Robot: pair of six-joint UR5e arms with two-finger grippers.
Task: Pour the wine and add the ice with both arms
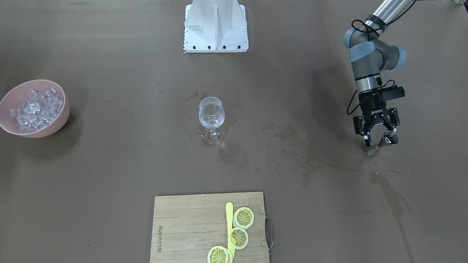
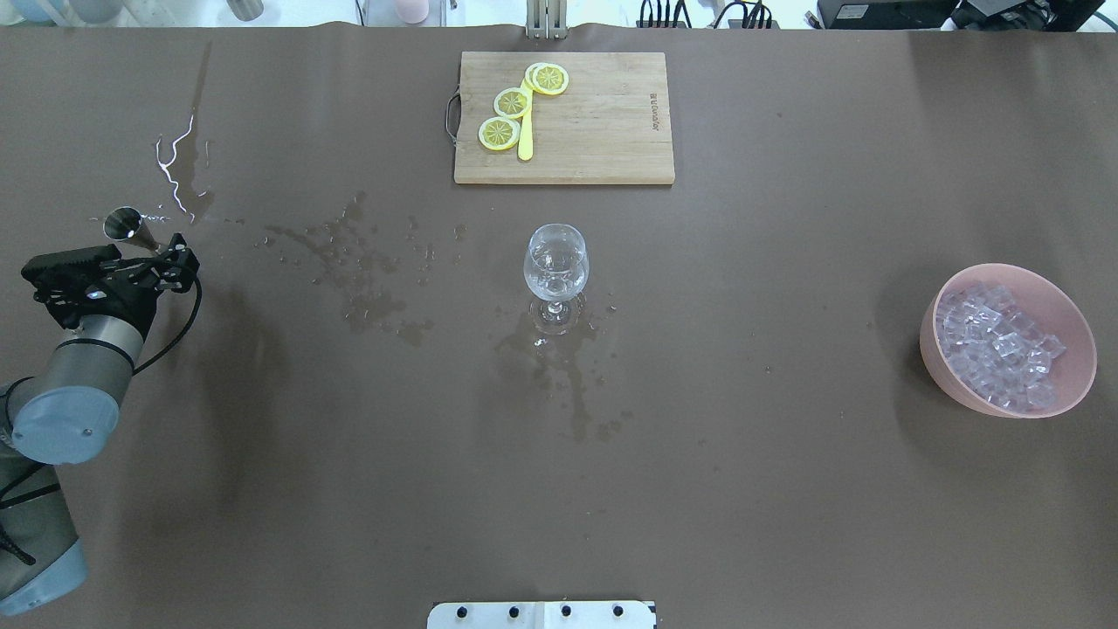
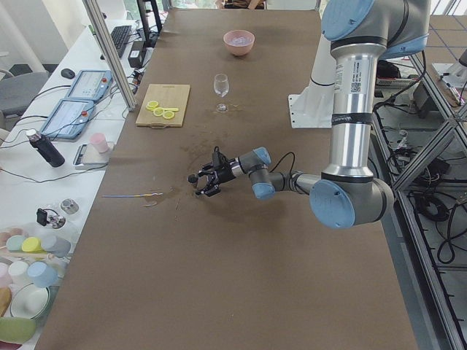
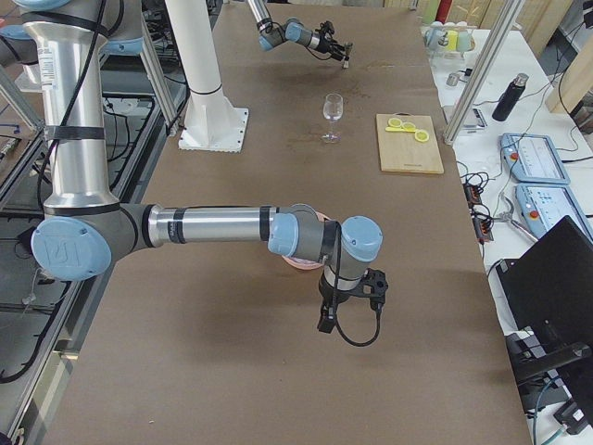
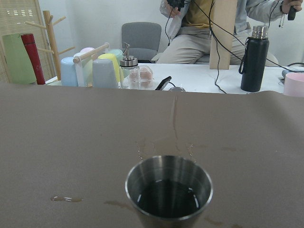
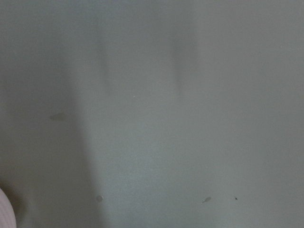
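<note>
A clear wine glass (image 1: 211, 113) stands mid-table, also in the overhead view (image 2: 556, 262); any wine in it is hard to see. A steel jigger (image 1: 384, 140) stands on the table. The left wrist view (image 5: 168, 190) shows a little liquid inside it. My left gripper (image 1: 380, 136) is open, with a jaw on either side of the jigger (image 2: 127, 225). The ice (image 2: 996, 341) fills a pink bowl (image 2: 952, 376). My right gripper (image 4: 324, 323) shows only in the exterior right view, next to the bowl, and it is open.
A wooden cutting board (image 1: 190, 226) with three lemon slices (image 1: 243, 217) and a yellow knife lies at the operators' edge. Wet spill patches (image 2: 367, 279) spread between jigger and glass. The white pedestal (image 1: 215, 25) stands at the robot's side.
</note>
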